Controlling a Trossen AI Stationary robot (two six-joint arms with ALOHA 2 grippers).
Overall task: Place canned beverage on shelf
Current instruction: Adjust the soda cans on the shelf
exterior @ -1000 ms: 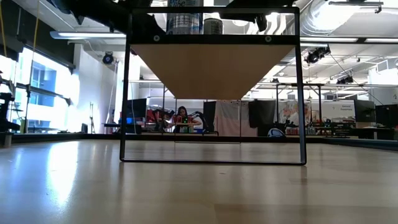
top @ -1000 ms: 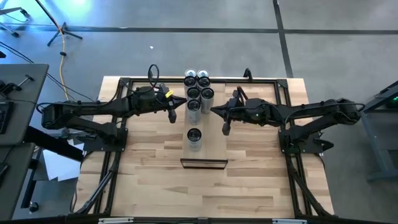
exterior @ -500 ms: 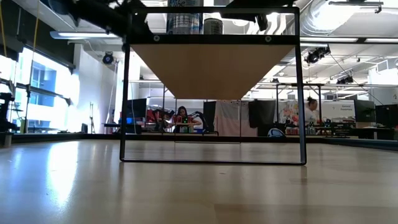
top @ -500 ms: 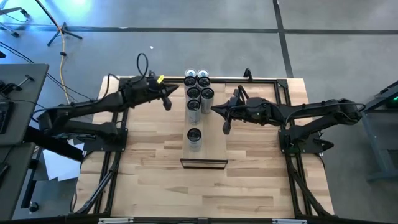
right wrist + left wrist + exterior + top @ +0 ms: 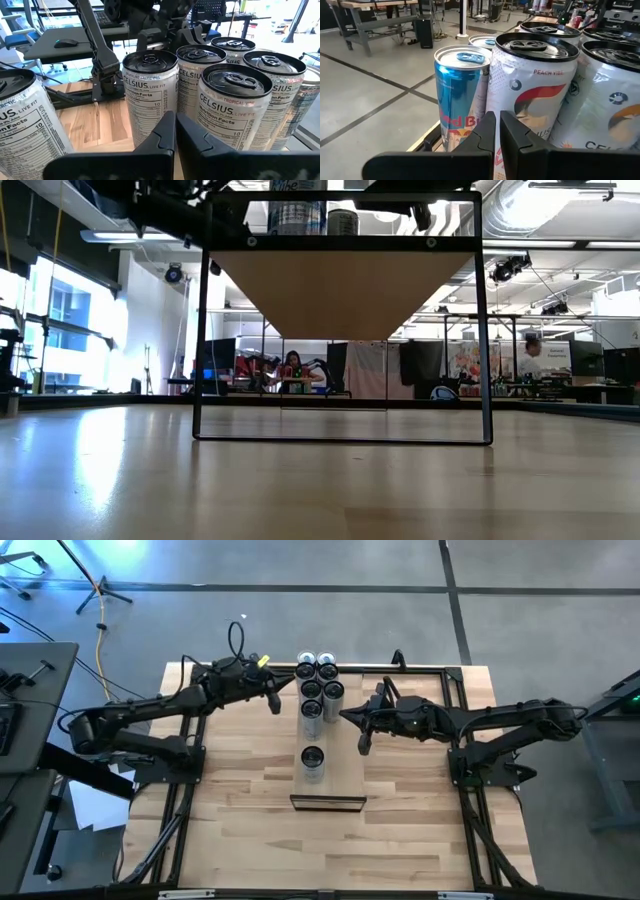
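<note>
Fingers of the left gripper (image 5: 275,703) are pressed together, holding nothing, and they sit just beside the cluster of cans (image 5: 319,683) at the shelf's (image 5: 345,772) far end, on the cluster's left flank. From the left wrist view, that gripper (image 5: 498,131) points straight at an upright white can (image 5: 532,102), with a blue can (image 5: 458,95) touching it on the side toward the room.

All cans stand upright, so their long axis is vertical and a side-on grasp suits them.

Across the cluster, the right gripper (image 5: 363,746) is also closed and empty, beside the shelf's right edge, nearer the lone can (image 5: 313,762) that stands apart toward the shelf's near end. Its wrist view shows its gripper (image 5: 174,131) facing the cluster's right flank.

My judgement: the left arm is nearer the cluster, and its fingers must part before anything can be gripped.
</note>
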